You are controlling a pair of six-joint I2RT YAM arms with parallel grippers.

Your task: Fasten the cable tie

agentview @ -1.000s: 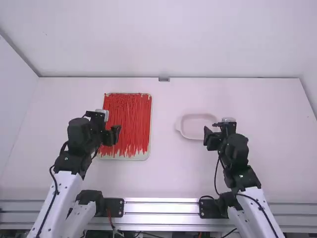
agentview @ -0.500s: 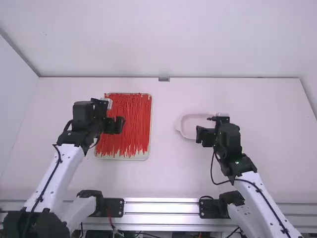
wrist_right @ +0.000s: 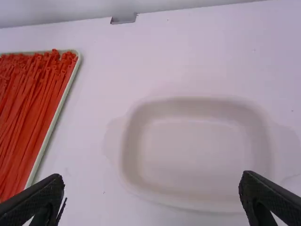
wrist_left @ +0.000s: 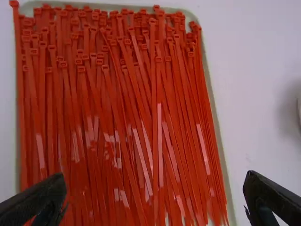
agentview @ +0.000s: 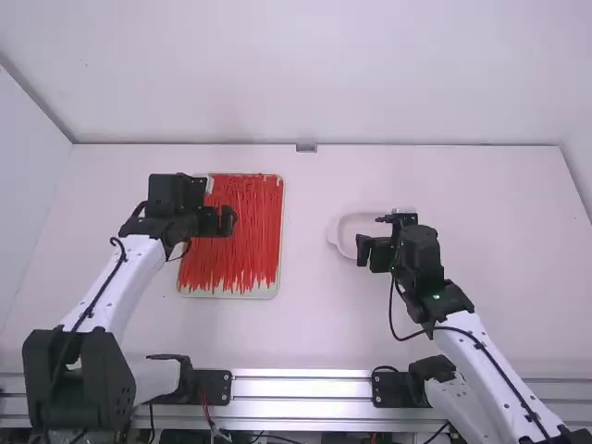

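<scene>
The left arm has stretched farther up the picture since the earlier frames. The left arm [agentview: 116,282] now holds its jaws over the upper left part of the heap of cable ties [agentview: 239,236]; before, they hung slightly lower in the picture, at the middle of the tray's left side. The right arm [agentview: 462,324] has shifted a little to the left, so its jaws now stand at the lower right edge of the white dish [agentview: 344,237], partly covering it in the high view.

The left jaws are spread wide apart and hold nothing. In the left wrist view the two black fingers [wrist_left: 35,202] stand at the two sides of the heap, above the cable ties [wrist_left: 117,117]. The right jaws are also wide open and empty; in the right wrist view the dish [wrist_right: 193,150] lies between the fingers [wrist_right: 268,195], below them.

The cable ties are orange-red and lie side by side, many together, on the pale green tray, left of the middle of the high view. No tie is lifted out. The dish stands right of the tray, apart from it, with bare white table [agentview: 305,277] between them. A small grey bracket [agentview: 306,147] sits at the far edge of the table, at the upper middle.
</scene>
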